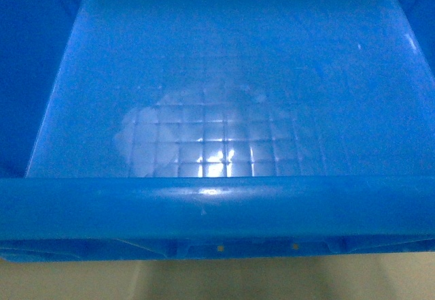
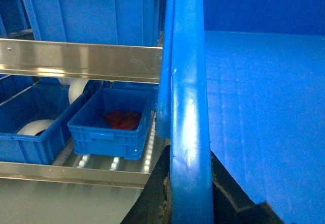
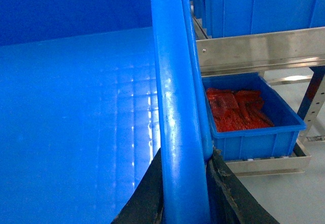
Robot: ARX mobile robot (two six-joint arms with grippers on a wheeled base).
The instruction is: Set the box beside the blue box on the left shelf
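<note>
The box (image 1: 217,96), a big bright blue crate with a grid floor, fills the head view, its thick rim (image 1: 217,205) nearest me. My left gripper (image 2: 190,198) is shut on the box's left rim (image 2: 189,107), one black finger on each side. My right gripper (image 3: 185,198) is shut on the right rim (image 3: 175,107) the same way. In the left wrist view, the left shelf (image 2: 114,163) of white rollers lies beside the box. On it sits a small blue box (image 2: 109,132) holding something red.
A steel shelf rail (image 2: 81,61) runs above the rollers, with larger blue crates (image 2: 91,10) on top. A bin with white rolls (image 2: 30,132) stands left of the small box. On the right, another blue bin of red packets (image 3: 254,132) sits under a rail (image 3: 259,51). Pale floor (image 2: 61,203) lies below.
</note>
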